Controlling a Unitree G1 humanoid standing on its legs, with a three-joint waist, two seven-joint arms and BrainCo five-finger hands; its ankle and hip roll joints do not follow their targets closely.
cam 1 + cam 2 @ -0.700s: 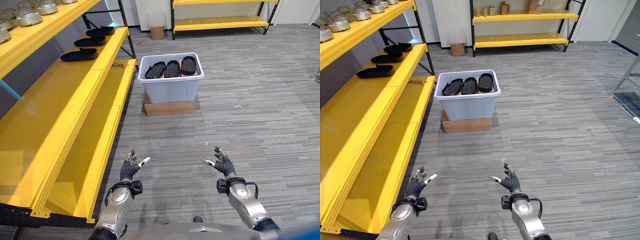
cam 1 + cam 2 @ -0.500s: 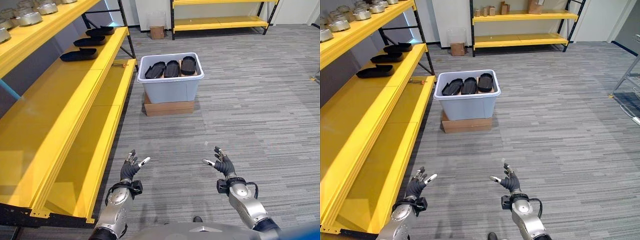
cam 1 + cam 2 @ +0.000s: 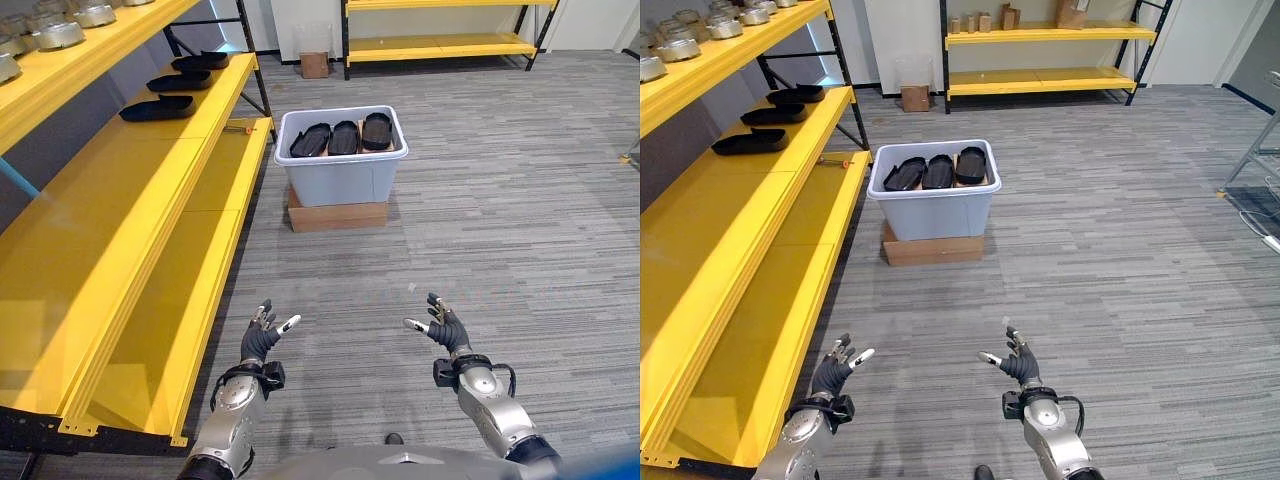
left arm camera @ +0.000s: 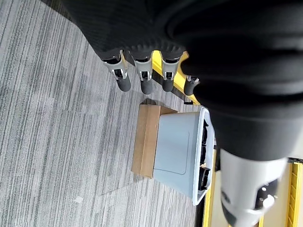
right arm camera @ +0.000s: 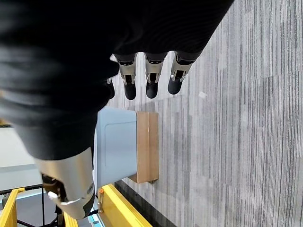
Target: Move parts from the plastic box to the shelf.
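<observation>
the fingers (image 4: 143, 78) of the left hand (image 3: 262, 338) are straight and spread, the thumb apart from them, with nothing held. the right hand (image 3: 441, 329) is the same: fingers (image 5: 150, 79) loose and spread, palm bare, nothing in it.

the plastic box (image 3: 343, 163) is the landmark here. it is pale grey and stands on the striped grey carpet (image 3: 520, 200), resting on a flat cardboard box (image 3: 338, 214) that shows under its front edge. inside the plastic box three black parts (image 3: 343, 137) lie side by side in a row, reaching up to about the rim.

both hands hang above the carpet well short of the plastic box, on the robot's side of it, the left hand towards the box's left and the right hand towards its right, well apart from each other and from the box.

just left of the plastic box runs the long yellow shelf (image 3: 125, 230), its lower board passing close beside the box's left wall. on the shelf's middle board, beyond and to the left of the box, three more black parts (image 3: 158, 108) lie in a line. on the top board above them stand some silver metal pieces (image 3: 60, 36). behind the plastic box, against the far wall, stands a second yellow shelf (image 3: 440, 44), and a small brown carton (image 3: 314, 65) sits on the floor near its left end.
</observation>
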